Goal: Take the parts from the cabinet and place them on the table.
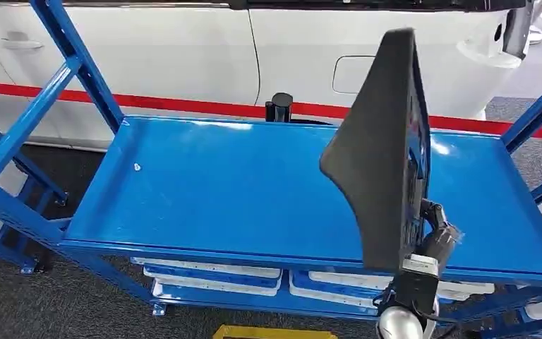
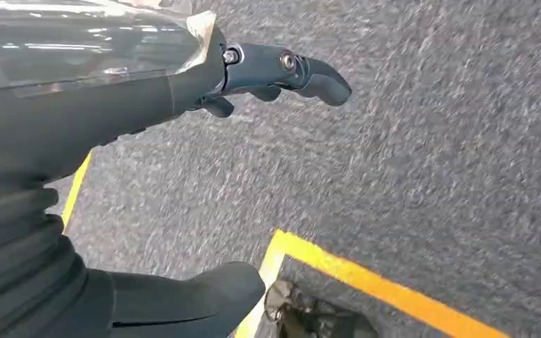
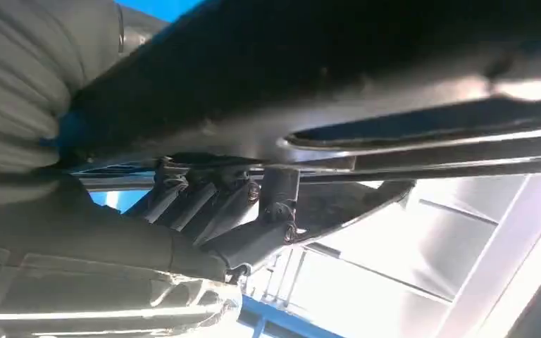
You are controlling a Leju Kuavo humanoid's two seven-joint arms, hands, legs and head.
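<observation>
- Gripping the lower edge of a large black part point(image 1: 384, 152), the right hand point(image 1: 434, 236) holds it upright over the right half of a blue shelf point(image 1: 205, 191); the part's broad face is turned at a slant toward the head camera.
- In the right wrist view, that hand's dark fingers point(image 3: 215, 201) curl against the underside of the part point(image 3: 338, 77), clenched on it.
- The left hand point(image 2: 183, 176) hangs over grey carpet, thumb and fingers apart, holding nothing; a yellow line point(image 2: 380, 282) runs across the floor beneath it.
- Under the shelf, white-rimmed trays point(image 1: 212, 277) lie on a lower level.
- Behind the shelf's far edge stands a short black post point(image 1: 279, 107).
- Farthest off is a white car point(image 1: 183, 49), with a red belt stretched above the floor in front of it.
- No writing or brand can be read.
</observation>
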